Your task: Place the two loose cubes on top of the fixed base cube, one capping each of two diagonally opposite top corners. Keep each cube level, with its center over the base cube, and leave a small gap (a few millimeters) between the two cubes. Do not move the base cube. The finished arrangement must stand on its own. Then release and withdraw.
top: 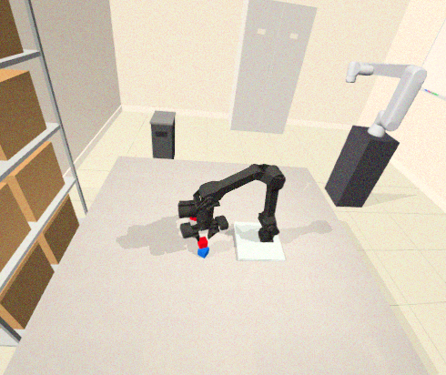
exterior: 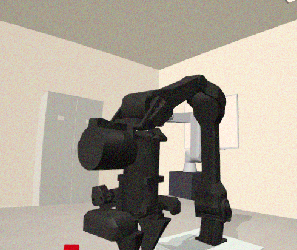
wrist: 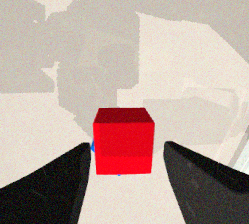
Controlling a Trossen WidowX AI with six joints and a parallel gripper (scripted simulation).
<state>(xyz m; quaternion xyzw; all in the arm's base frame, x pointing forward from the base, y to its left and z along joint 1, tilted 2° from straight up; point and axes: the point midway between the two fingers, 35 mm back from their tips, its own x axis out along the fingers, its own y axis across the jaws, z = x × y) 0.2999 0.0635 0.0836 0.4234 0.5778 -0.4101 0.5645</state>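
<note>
A red cube (top: 202,242) (wrist: 124,148) stands between the gripper's fingertips and appears to rest on the blue base cube (top: 203,252) (wrist: 93,147). The blue cube is mostly hidden under it in the wrist view, with only slivers showing at its left and lower edges. My gripper (top: 205,237) (wrist: 127,150) is partly open, with a gap on each side of the red cube. In the exterior view its fingertips are cut off by the bottom edge. Another red cube (top: 193,218) (exterior: 71,247) is on the table, partly hidden behind the gripper in the top view.
The arm's base stands on a white plate (top: 260,251) (exterior: 245,244) to the right of the cubes. The tall shelf (top: 57,111) is at the left of the top view. A dark bin (top: 163,136) and a second arm on a black pedestal (top: 359,167) are beyond the table.
</note>
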